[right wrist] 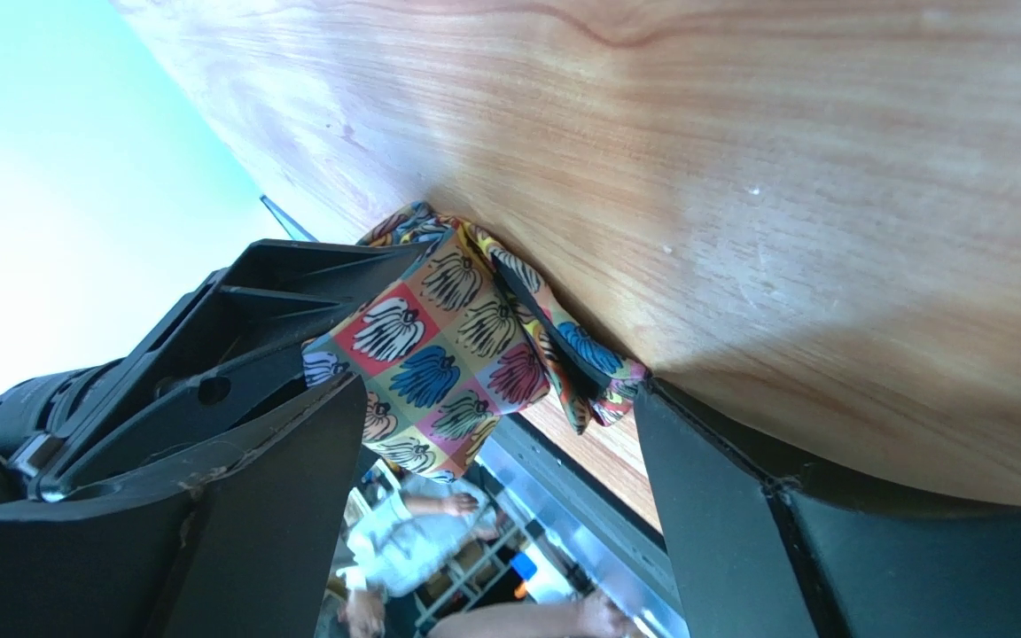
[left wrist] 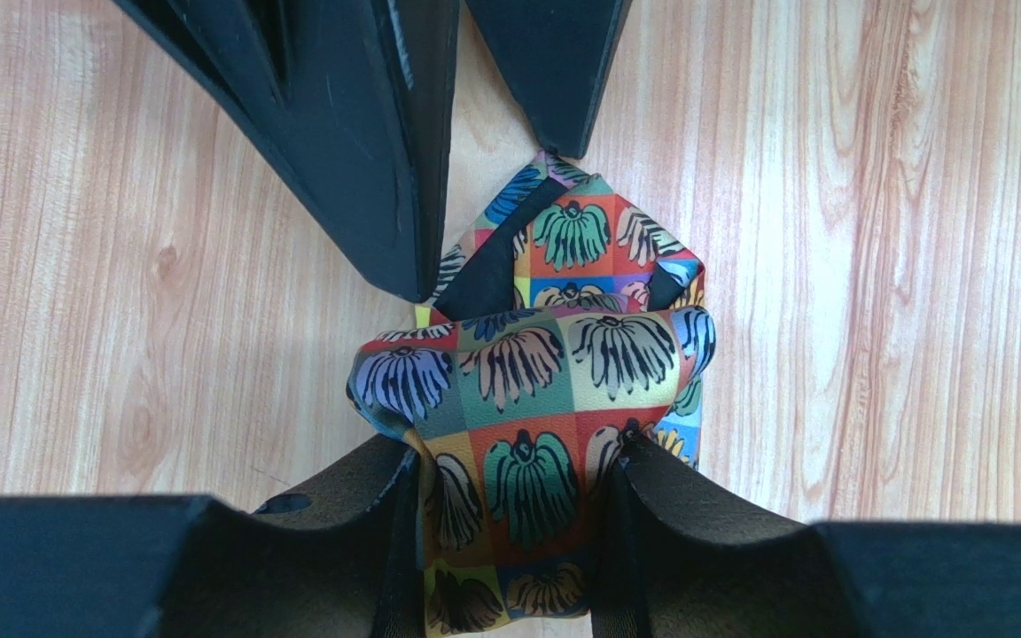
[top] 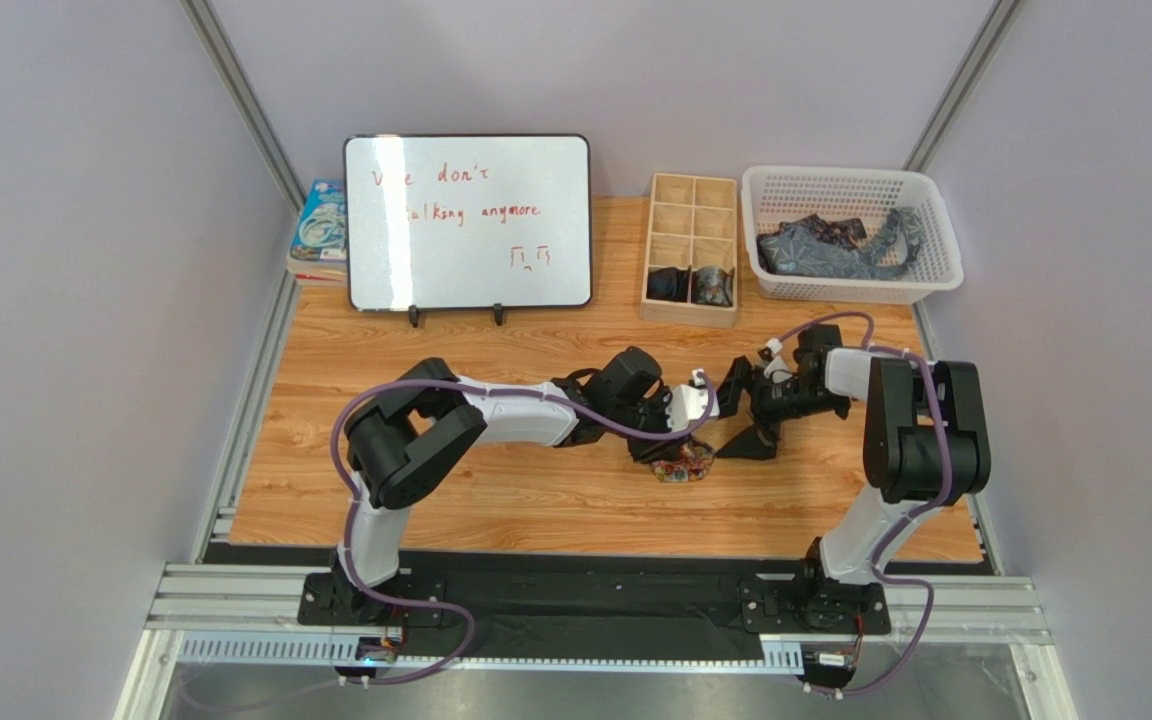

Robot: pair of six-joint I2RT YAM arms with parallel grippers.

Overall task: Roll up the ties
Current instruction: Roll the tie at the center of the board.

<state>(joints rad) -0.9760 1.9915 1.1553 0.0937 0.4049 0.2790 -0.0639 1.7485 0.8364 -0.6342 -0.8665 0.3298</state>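
Note:
The multicoloured floral tie [left wrist: 529, 386] is bunched into a loose roll on the wooden table. In the top view the tie [top: 683, 470] lies at the middle, under both grippers. My left gripper [left wrist: 516, 459] is shut on the near part of the roll, with fabric pinched between its pads. My right gripper [right wrist: 496, 399] is open, its fingers [left wrist: 370, 173] spread at the far end of the roll, tips at the table. Dark ties [top: 826, 249] lie in the white basket. Rolled dark ties [top: 689, 285] sit in the wooden box's near compartments.
A whiteboard [top: 468, 222] stands at the back left with a blue book [top: 321, 225] beside it. A wooden compartment box [top: 695, 195] and a white basket [top: 856, 285] stand at the back right. Grey walls close in on both sides.

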